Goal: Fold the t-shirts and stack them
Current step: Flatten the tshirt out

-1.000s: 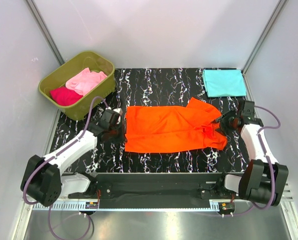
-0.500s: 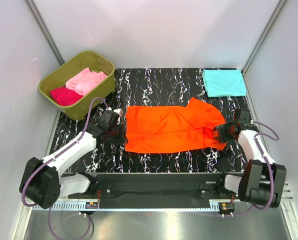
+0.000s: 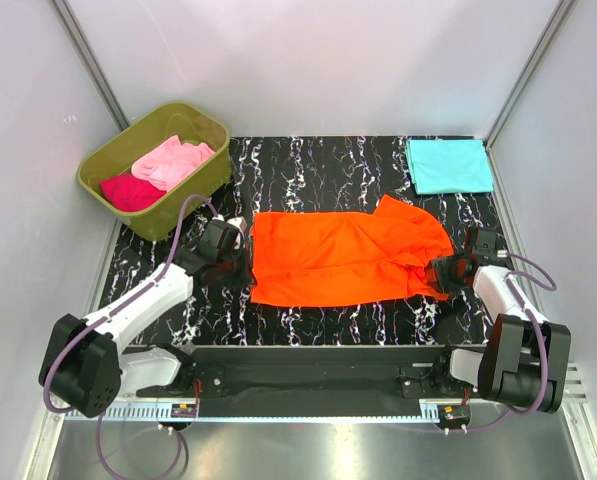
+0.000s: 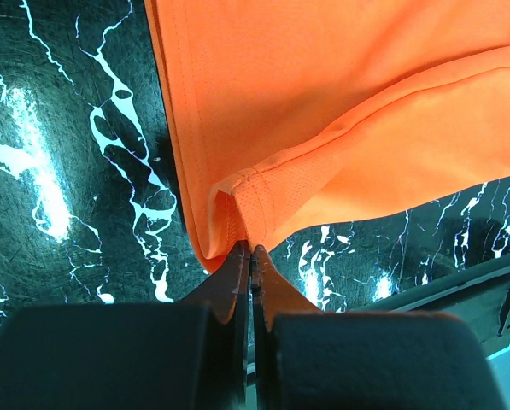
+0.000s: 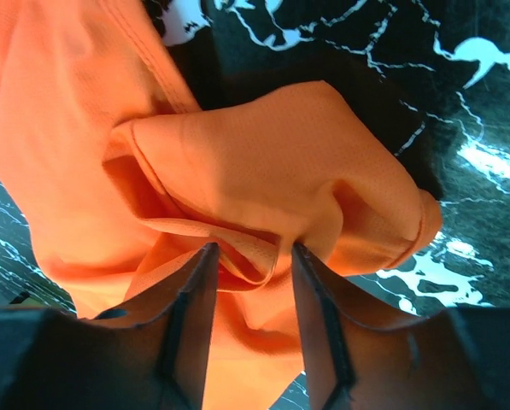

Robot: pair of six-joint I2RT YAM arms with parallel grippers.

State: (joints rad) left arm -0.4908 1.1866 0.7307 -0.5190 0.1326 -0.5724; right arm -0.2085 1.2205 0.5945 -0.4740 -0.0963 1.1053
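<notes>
Your right tool has slid nearer along the orange t-shirt on the surface, jaws astride a bunched fold; you cannot tell if it grips. Your left tool stays clenched on its hem. Four shirts: orange, teal t-shirt far right, pink t-shirt and magenta t-shirt in one tub.

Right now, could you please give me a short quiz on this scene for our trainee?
1. True or false: the teal t-shirt lies inside the tub.
2. What does the left tool pinch? A) the orange t-shirt at its edge B) the teal t-shirt C) nothing
3. How many t-shirts are in the tub?
Key: 1 false, it lies folded at the far right corner of the table. 2 A. 3 two: the pink t-shirt and the magenta t-shirt.
</notes>
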